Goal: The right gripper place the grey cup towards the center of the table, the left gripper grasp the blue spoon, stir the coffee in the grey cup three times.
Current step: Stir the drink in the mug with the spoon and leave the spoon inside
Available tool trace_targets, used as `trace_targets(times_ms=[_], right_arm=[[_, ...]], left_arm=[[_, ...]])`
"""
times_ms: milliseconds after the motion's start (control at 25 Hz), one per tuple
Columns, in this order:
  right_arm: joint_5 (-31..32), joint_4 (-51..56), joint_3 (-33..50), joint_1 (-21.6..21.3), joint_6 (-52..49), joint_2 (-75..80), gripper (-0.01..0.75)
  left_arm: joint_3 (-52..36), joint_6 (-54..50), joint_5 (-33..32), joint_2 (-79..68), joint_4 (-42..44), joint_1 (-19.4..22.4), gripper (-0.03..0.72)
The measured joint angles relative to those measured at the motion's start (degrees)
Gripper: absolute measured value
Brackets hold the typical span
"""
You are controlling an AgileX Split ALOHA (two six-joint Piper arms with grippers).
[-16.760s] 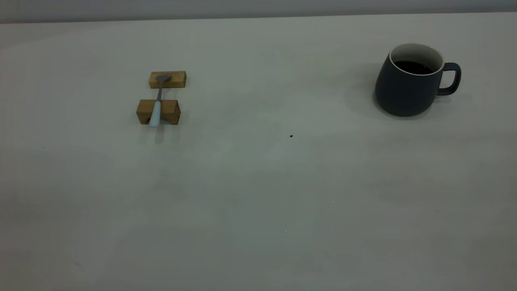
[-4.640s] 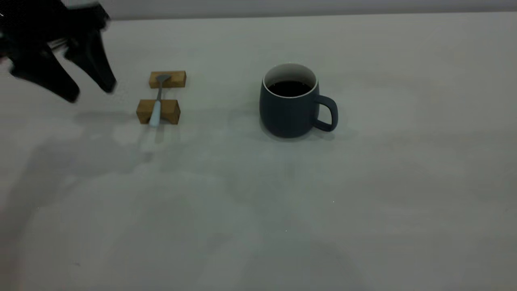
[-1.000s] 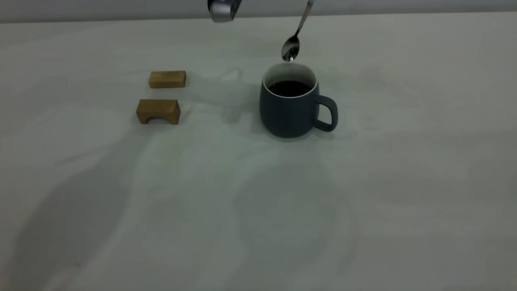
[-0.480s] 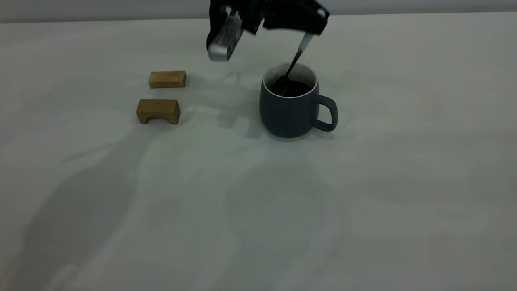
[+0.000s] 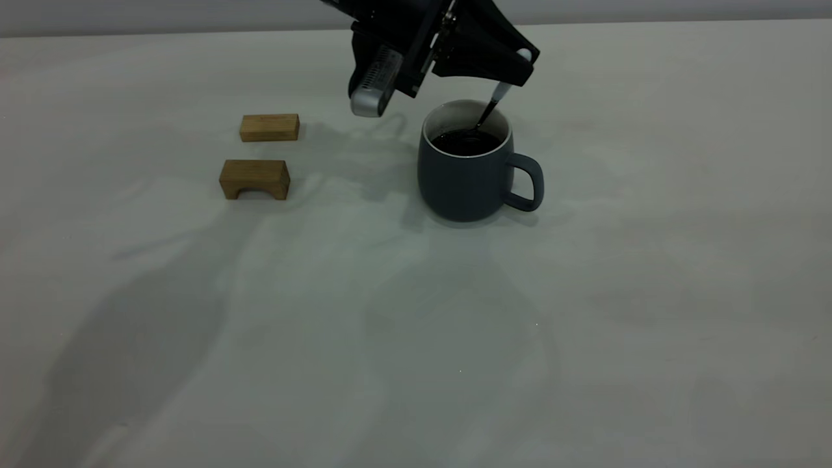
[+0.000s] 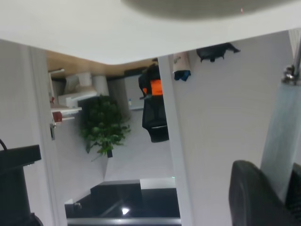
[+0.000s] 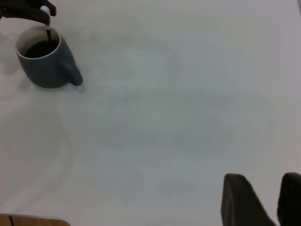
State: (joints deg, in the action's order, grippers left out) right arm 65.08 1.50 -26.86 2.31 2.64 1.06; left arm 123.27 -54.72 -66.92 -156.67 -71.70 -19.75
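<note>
The table (image 5: pixel 585 338) carries the grey cup (image 5: pixel 468 185) near its centre and two wooden blocks (image 5: pixel 255 179) well apart leftward

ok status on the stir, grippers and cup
Left gripper shut on blue spoon, bowl down in the coffee. Grey cup upright mid-table. Right gripper off to the side, holding nothing. Two wooden blocks apart from the cup.

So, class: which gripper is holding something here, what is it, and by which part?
The left gripper holds the blue spoon by the upper end of its pale handle, its bowl dipped in the grey cup's coffee. The right gripper holds nothing.
</note>
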Motion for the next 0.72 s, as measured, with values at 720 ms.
trace_targets(times_ms=[720], right_arm=[[0.0,0.0,0.0,0.0,0.0,0.0,0.238]], left_arm=[[-2.5,-8.0,0.0,3.7,8.0,-1.4,0.138]])
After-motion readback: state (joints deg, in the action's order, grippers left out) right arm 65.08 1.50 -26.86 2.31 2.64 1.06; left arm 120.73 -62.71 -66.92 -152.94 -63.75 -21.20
